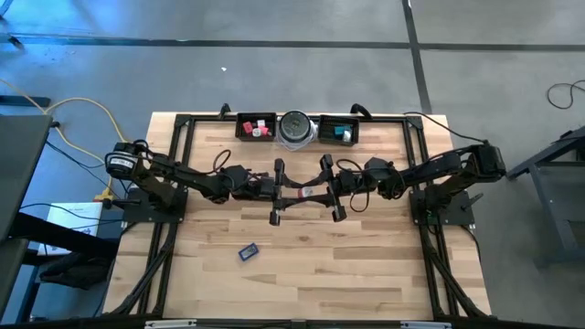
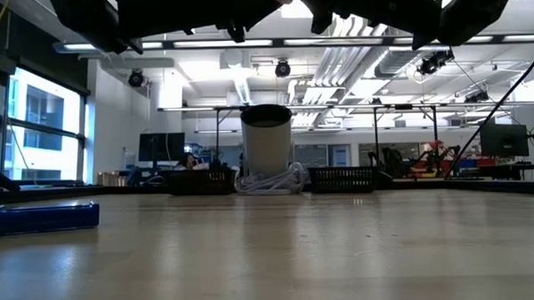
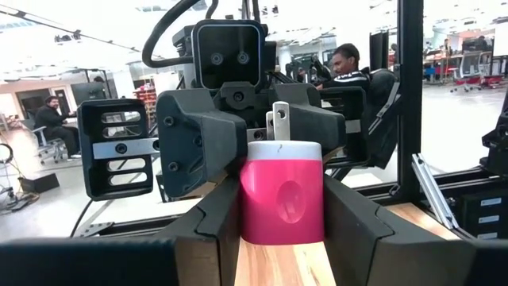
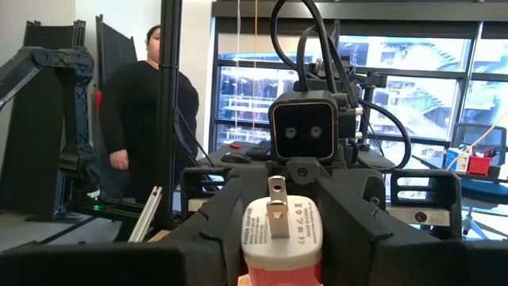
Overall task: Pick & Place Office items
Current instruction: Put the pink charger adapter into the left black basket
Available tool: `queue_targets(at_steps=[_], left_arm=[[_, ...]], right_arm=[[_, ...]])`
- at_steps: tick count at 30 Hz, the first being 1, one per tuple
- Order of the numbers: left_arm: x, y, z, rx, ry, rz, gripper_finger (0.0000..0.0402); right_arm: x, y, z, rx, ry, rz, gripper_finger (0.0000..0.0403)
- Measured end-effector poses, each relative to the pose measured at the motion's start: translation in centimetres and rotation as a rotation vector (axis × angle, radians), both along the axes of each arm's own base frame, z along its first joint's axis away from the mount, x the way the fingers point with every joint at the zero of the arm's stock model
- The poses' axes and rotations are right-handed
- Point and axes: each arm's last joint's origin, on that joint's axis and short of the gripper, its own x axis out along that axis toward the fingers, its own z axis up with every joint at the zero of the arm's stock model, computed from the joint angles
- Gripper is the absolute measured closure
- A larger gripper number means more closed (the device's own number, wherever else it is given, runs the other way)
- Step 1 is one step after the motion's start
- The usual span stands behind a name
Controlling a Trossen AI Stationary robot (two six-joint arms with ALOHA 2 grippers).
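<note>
A pink block [image 1: 311, 193] with a white end and two metal prongs hangs over the middle of the table, between both grippers. My left gripper [image 1: 298, 193] reaches it from the table's left and my right gripper [image 1: 322, 192] from the right, each shut on it. The left wrist view shows its pink body [image 3: 282, 195], the right wrist view its white pronged face [image 4: 282, 226]. A blue flat piece [image 1: 248, 251] lies flat on the near table, also in the low view [image 2: 42, 217]. Red, pink and white pieces [image 1: 259, 128] and a teal block [image 1: 345, 133] lie in the trays. My left gripper pinches the block's pink body [image 3: 252, 214] between its two fingers [image 3: 218, 226], coming level from the table's left. The block is lifted clear of the table and lies level, white end pointing away from this arm. My right gripper pinches the block's white pronged end [image 4: 255, 230] between its two fingers [image 4: 214, 230], coming level from the table's right. The prongs [image 4: 275, 208] point upward. The block is clear of the table.
Two long black trays [image 1: 257, 127] [image 1: 339, 131] stand at the far edge with a tall white cylinder with a dark top between them. A black frame [image 1: 178, 174] runs round the table. Bare wood lies near both grippers. People stand in the room beyond.
</note>
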Motion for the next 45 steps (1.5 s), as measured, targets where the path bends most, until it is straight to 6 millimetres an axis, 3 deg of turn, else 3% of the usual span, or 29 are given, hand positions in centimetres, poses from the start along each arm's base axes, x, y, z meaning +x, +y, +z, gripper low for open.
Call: queue_targets(at_steps=[10, 45], left_arm=[[0.0, 0.0, 0.0, -0.004, 0.003, -0.011, 0.0203], [0.4, 1.3, -2.0, -0.076, 0.224, 0.192, 0.0196]], right_arm=[[0.0, 0.0, -0.1, 0.009, 0.006, -0.002, 0.0283], [0.2, -1.9, -1.4, 0.033, 0.139, -0.048, 0.0283]])
